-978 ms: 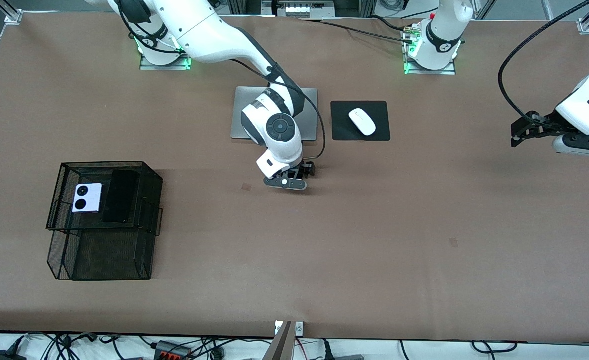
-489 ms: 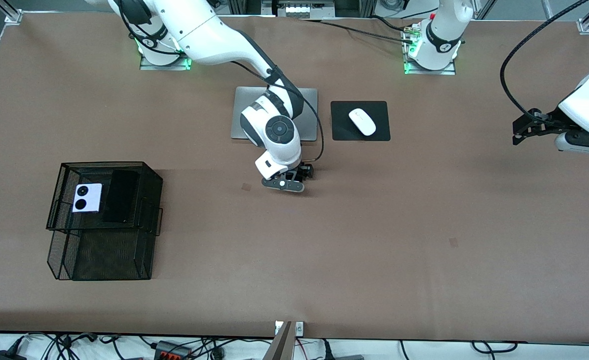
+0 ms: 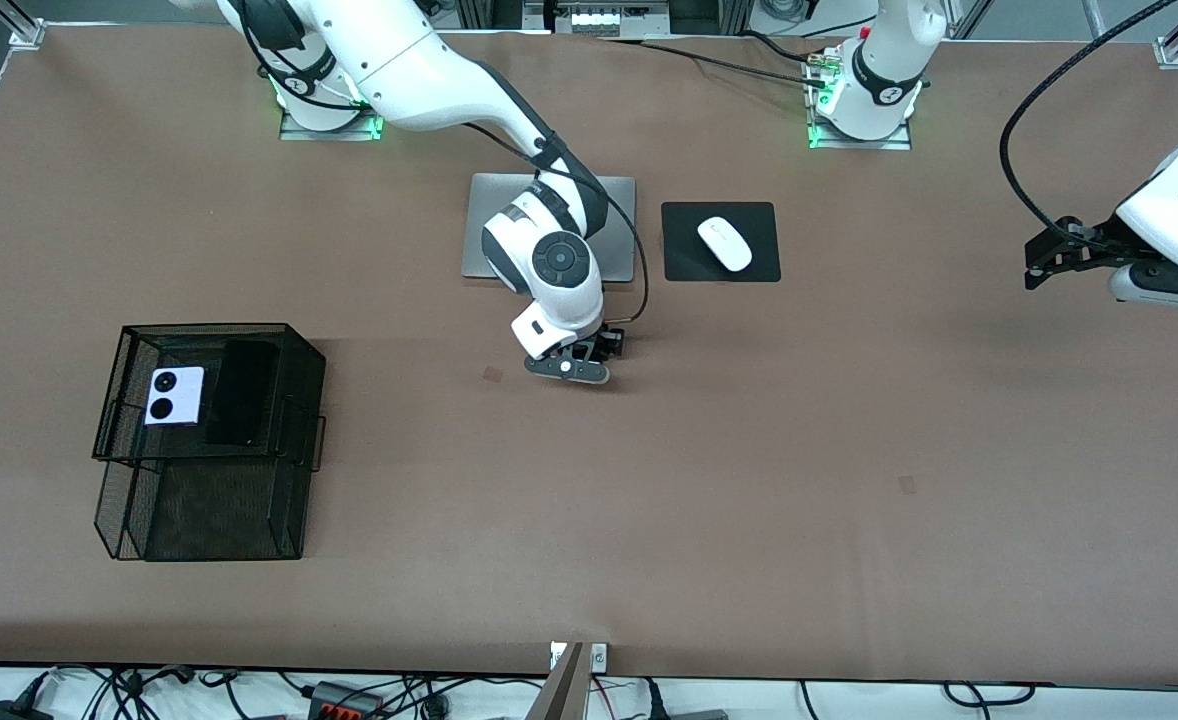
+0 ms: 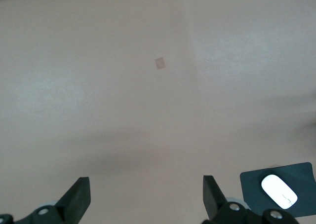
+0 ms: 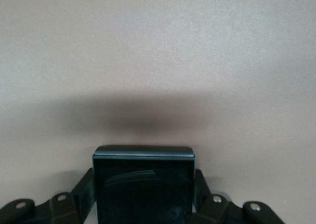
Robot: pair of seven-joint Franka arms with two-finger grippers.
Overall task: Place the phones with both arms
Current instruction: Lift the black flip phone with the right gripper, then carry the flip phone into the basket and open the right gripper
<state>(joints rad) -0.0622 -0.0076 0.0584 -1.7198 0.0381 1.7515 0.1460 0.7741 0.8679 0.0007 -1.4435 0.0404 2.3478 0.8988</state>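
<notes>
Three phones: two in basket (image 3: 301,400), one gripped

A robotics lab: bolted arm bases (image 3: 329,110), aluminium framing (image 3: 9,25), loose cables (image 3: 369,695) along the table's edge.

High front camera faces both bases; wrist cameras look down closely at the table (image 3: 749,480).

The right tool (image 3: 577,362) is low over the counter (image 3: 749,480), just on the camera side of the silver laptop (image 3: 489,235), with the mouse (image 3: 724,243) on its black pad (image 3: 684,255) toward the left arm's end. Toward the right arm's end of the counter from that tool, the black mesh basket (image 3: 304,350) holds the lavender-white phone (image 3: 174,396) beside the long black phone (image 3: 241,392). The left tool (image 3: 1039,265) hangs well apart, high over the open counter toward the left arm's end.
</notes>
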